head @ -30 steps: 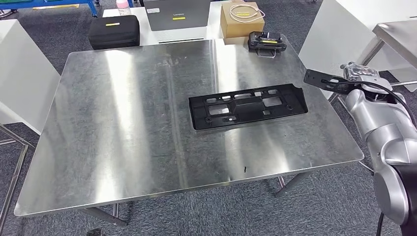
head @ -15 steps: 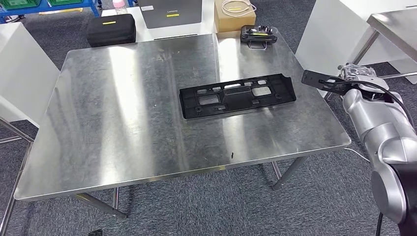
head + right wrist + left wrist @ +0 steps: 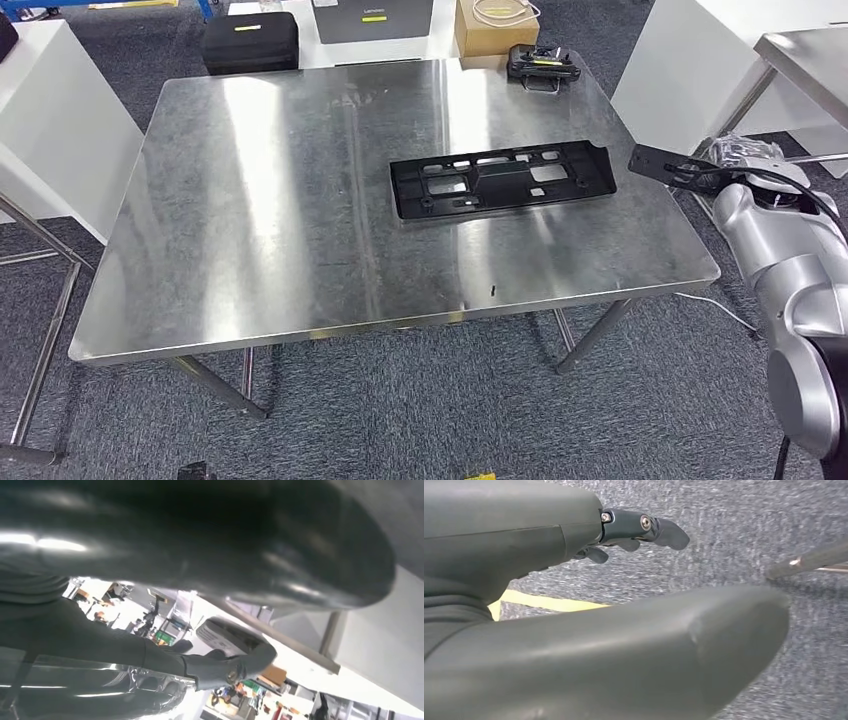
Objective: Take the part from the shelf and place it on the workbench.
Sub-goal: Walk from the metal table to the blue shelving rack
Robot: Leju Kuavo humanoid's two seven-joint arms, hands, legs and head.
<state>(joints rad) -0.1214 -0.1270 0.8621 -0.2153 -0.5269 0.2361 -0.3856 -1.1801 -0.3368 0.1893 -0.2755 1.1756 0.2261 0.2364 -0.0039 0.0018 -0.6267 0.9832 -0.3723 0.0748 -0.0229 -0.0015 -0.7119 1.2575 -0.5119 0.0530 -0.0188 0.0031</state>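
The part, a long black plastic frame with cut-outs (image 3: 500, 180), lies flat on the steel workbench (image 3: 280, 220), right of its middle, with nothing touching it. My silver right arm (image 3: 775, 240) hangs off the bench's right edge, beside the part's right end and apart from it. In the right wrist view my right hand (image 3: 200, 555) holds nothing; its thumb and a dark finger (image 3: 230, 667) are apart. My left hand (image 3: 549, 555) hangs over grey carpet with its fingers (image 3: 644, 525) stretched out and nothing in it.
Behind the bench stand a black case (image 3: 250, 42), a grey box (image 3: 372, 18) and a cardboard box (image 3: 497, 25). A black device (image 3: 543, 65) sits at the bench's far right corner. White cabinets (image 3: 50, 110) (image 3: 680, 60) flank the bench. Another steel table (image 3: 810, 60) is at right.
The whole view has shifted, so the camera moved: the bench now sits higher and further off. The part lies at the same place on it, and my right arm stays beside the bench.
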